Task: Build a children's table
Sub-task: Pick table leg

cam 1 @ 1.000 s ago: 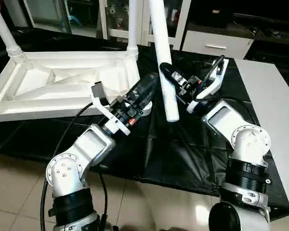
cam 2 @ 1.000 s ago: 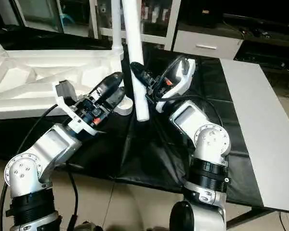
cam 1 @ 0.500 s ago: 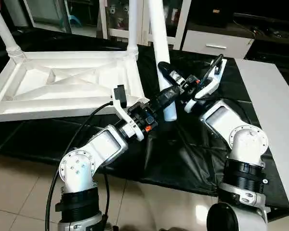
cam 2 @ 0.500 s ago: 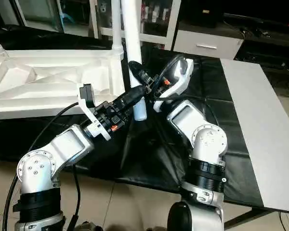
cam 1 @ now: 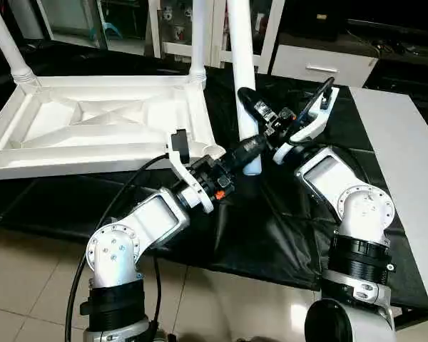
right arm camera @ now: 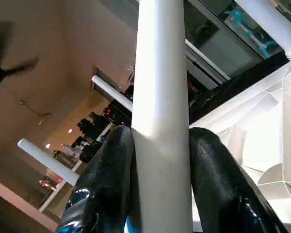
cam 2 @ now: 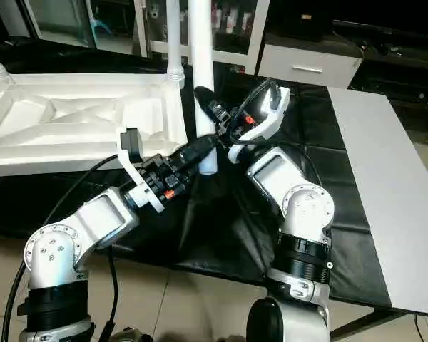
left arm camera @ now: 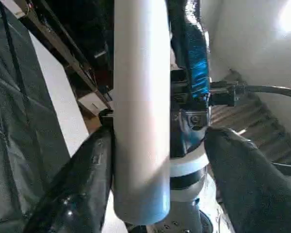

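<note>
A: Was any brand, label or writing legible from where you stood?

B: None that I could read. The tabletop (cam 1: 100, 125), the legs and both arms carried no lettering clear enough to make out.

A: Where did the table parts lie?

B: The tabletop lay upside down on the black-covered work surface (cam 1: 271, 228), ribbed underside up, toward the robot's left. Two fitted legs (cam 1: 197, 35) rose from its far corner sockets. A loose leg (cam 1: 244, 85) stood nearly upright just beside the tabletop's near right corner, its lower end above the black cover.

A: And the grippers?

B: The right gripper (right arm camera: 160, 160) was clamped on the loose leg, one black finger pressed against each side of the shaft. The left gripper (left arm camera: 155, 160) straddled the lower end of the same leg: one finger (left arm camera: 82, 179) lay against the shaft, while the other finger (left arm camera: 247, 174) stood clear of it, so those jaws were apart and not gripping.

A: What about edges and room for moving?

B: The near edge of the black cover ran along tiled floor (cam 1: 28, 271) below the robot's forearms. To the robot's right a pale grey panel (cam 1: 406, 157) bordered the cover. Between the tabletop's right edge and that panel lay bare black cloth. Behind the work surface stood a white glass-door cabinet (cam 1: 164, 28), close to the fitted legs
</note>
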{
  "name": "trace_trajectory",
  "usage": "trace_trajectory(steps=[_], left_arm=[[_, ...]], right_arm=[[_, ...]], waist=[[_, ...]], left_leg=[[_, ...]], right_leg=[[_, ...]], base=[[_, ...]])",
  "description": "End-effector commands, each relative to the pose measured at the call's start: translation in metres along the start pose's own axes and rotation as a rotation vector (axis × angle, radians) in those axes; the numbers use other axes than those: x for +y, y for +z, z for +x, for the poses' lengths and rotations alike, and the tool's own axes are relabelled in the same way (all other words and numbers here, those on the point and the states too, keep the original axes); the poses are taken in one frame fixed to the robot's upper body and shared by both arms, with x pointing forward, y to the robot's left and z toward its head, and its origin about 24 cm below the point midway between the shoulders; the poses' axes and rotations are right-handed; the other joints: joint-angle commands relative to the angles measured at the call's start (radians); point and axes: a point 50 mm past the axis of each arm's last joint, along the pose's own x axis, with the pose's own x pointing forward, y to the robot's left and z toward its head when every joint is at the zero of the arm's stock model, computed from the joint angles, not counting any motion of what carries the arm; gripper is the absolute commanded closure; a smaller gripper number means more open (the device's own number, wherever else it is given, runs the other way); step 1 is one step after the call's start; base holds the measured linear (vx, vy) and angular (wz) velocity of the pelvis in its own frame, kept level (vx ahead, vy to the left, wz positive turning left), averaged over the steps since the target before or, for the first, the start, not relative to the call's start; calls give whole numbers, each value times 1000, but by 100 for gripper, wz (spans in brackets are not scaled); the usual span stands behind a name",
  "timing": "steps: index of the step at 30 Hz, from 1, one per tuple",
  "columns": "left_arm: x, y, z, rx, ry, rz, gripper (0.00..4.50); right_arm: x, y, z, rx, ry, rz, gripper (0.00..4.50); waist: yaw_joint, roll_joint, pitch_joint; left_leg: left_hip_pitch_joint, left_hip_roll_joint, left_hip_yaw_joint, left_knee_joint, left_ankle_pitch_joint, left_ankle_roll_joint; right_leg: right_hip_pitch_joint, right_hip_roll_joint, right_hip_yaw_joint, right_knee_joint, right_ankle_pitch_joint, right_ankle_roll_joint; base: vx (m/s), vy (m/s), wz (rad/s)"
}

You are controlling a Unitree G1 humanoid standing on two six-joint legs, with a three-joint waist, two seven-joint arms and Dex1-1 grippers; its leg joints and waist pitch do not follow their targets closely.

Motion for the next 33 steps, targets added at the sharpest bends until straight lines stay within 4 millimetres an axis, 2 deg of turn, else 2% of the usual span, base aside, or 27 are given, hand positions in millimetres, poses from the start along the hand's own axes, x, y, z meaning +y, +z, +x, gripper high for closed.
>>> trace_trajectory(steps=[1, 3, 4, 9, 19, 27, 29, 33], left_arm=[[-7, -20, 7, 72, -65, -45, 158], [-7, -21, 7, 82, -64, -44, 165], [-6, -23, 7, 97, -53, -40, 195], [-4, -26, 6, 119, -39, -34, 221], [-1, -18, 6, 59, -19, -30, 309], [-1, -13, 6, 11, -10, 3, 317], [-1, -12, 6, 7, -12, -2, 261], [-6, -10, 8, 3, -46, -15, 227]], right_arm=[[4, 3, 3, -15, 3, -9, 311], [4, 3, 3, -15, 4, -7, 311], [4, 2, 4, -13, 5, -7, 311], [5, 0, 5, -8, 9, -6, 311], [7, -3, 5, 1, 15, -6, 311], [7, -3, 6, 3, 16, -5, 311], [7, -4, 6, 3, 15, -5, 311], [7, -4, 6, 8, 15, -6, 311]], waist=[[0, 12, -71], [1, 14, -71], [0, 13, -71], [0, 13, -71], [0, 12, -71], [0, 11, -71], [-1, 11, -71], [-2, 10, -72]], left_leg=[[19, 77, -33, -87, -120, -75], [18, 76, -33, -87, -116, -73], [18, 76, -33, -88, -118, -74], [18, 76, -32, -87, -118, -75], [19, 76, -32, -87, -113, -74], [18, 77, -33, -88, -121, -76], [17, 77, -33, -87, -112, -75], [17, 76, -32, -86, -109, -71]], right_leg=[[47, -72, 60, -74, -98, -125], [48, -73, 59, -73, -91, -126], [48, -72, 59, -73, -91, -126], [48, -72, 60, -74, -90, -127], [48, -72, 60, -73, -83, -127], [48, -73, 60, -75, -101, -119], [49, -73, 60, -72, -86, -122], [50, -73, 60, -72, -82, -129]], base=[[0, 0, 0], [0, 0, 0], [0, 0, 0], [0, 0, 0], [0, 0, 0], [0, 0, 0], [0, 0, 0], [0, 0, 0]])
